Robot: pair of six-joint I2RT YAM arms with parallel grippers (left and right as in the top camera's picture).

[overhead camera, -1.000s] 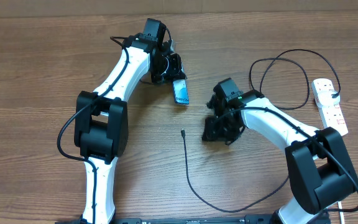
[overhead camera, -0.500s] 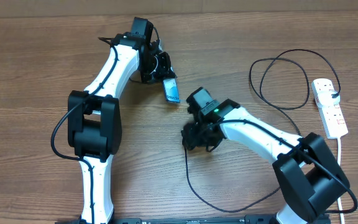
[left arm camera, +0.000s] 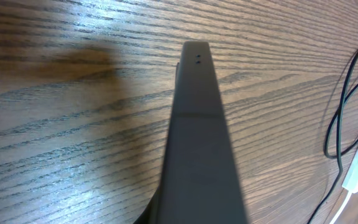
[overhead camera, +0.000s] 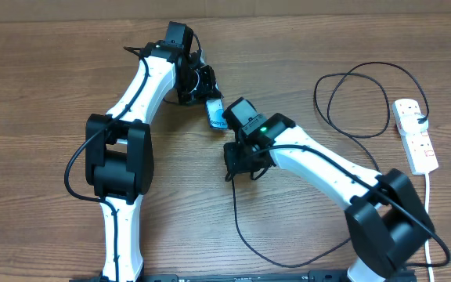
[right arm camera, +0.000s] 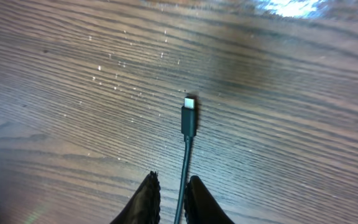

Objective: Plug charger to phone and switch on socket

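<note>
Left gripper clamps phone, at 11 o'clock from right gripper, which hovers open over charger near its free end. Your risk: thin cable slips or twists, so you miss the phone.

Narrow gap only between phone and right gripper; right wrist housing sits just beside phone's lower end. Bare wood ahead of charger tip. Charger cable runs along front-centre table, loops again far right near socket. Left arm bars far-centre approach; right arm crosses right-centre. Wide open wood left of left arm and along far edge
</note>
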